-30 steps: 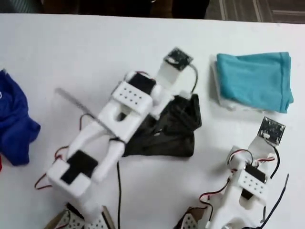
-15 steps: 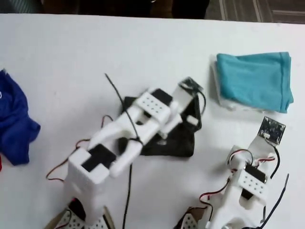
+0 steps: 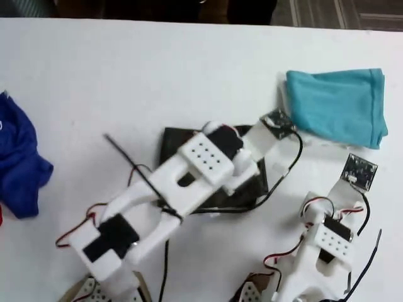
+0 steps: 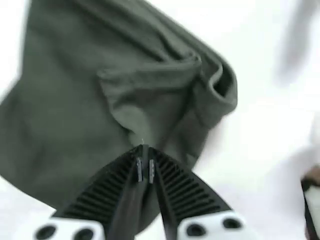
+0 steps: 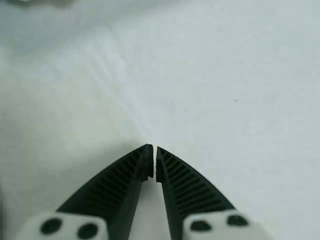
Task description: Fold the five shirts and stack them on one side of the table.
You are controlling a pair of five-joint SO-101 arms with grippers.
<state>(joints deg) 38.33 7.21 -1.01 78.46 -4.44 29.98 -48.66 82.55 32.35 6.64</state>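
A dark shirt (image 3: 179, 139) lies crumpled in the middle of the white table (image 3: 126, 69), with my left arm (image 3: 208, 160) stretched across it. In the left wrist view my left gripper (image 4: 144, 152) is shut, its tips pinching a raised fold of the dark shirt (image 4: 90, 85). At the far right a folded teal shirt (image 3: 337, 107) rests on a folded white one (image 3: 295, 131). A loose blue shirt (image 3: 19, 160) sits at the left edge. My right gripper (image 5: 154, 152) is shut over bare table with nothing in it; the right arm (image 3: 330, 242) stands near the front right.
Both arm bases and their cables crowd the front edge. The back of the table is bare white surface at its left and middle. The left arm's camera board (image 3: 277, 123) hangs close to the teal stack.
My left arm has swung to the right across the dark shirt, towards the teal stack, and the shirt's outline has drawn in to a squarer shape. The right arm has kept still.
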